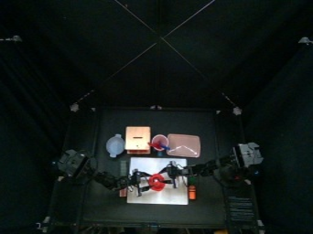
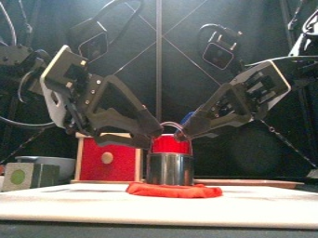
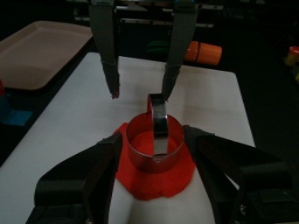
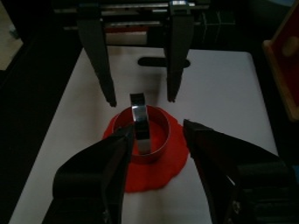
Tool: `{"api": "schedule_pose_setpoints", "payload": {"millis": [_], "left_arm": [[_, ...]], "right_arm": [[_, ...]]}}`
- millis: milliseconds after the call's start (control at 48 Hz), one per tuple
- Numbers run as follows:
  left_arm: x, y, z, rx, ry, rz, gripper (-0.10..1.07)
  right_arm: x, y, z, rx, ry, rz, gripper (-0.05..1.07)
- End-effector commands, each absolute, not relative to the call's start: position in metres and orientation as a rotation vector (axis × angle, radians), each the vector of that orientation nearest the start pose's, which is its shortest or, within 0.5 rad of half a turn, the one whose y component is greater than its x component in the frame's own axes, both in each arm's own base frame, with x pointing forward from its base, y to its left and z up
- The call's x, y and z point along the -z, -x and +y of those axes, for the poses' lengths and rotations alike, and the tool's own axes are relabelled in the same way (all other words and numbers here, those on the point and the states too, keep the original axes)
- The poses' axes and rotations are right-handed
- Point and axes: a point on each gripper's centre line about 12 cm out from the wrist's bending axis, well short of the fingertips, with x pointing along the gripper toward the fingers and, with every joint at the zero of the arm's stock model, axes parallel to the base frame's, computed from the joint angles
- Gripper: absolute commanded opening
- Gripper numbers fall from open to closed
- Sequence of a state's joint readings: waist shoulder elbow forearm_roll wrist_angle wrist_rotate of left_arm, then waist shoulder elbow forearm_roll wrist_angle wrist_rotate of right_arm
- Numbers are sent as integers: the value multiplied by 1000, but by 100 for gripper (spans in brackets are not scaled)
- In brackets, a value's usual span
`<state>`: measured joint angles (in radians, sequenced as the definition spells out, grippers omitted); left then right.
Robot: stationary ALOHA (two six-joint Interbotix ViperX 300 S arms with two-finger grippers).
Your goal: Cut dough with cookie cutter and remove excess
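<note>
red dough (image 2: 174, 191) flat on board, metal cutter (image 2: 170, 167) standing in it

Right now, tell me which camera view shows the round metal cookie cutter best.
The left wrist view: the round metal cookie cutter stands ringed on the flat red dough, rim and handle clear. The right wrist view shows it similarly. The front view shows only its side wall and handle; the top view shows it tiny.

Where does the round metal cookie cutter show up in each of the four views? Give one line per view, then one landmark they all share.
Top view: cookie cutter small, at the white board's middle.
Front view: centre, standing on the dough.
Left wrist view: lower middle, between the jaws.
Right wrist view: centre, on the dough, between the jaws.
Shared landmark: the white board.
</note>
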<state>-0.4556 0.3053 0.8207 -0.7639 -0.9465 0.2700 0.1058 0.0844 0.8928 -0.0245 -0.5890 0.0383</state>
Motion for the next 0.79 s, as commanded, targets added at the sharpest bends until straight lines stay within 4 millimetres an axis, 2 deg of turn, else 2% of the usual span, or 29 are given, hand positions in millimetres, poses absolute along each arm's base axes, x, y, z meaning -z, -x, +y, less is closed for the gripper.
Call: {"api": "schedule_pose_setpoints", "payload": {"millis": [0,312,625,771], "left_arm": [[-98,-367,-103,-184,78,246,90],[-99,-369,-101,-190,66,244,85],[-99,-371,-99,-215,28,252,61],[-95,-371,-99,-212,19,261,55]], "right_arm": [[-138,-365,41,-116,-5,349,81],[-126,-368,43,-116,-9,380,68],[-122,-369,53,-141,-3,393,65],[-123,-370,54,-144,0,391,65]]}}
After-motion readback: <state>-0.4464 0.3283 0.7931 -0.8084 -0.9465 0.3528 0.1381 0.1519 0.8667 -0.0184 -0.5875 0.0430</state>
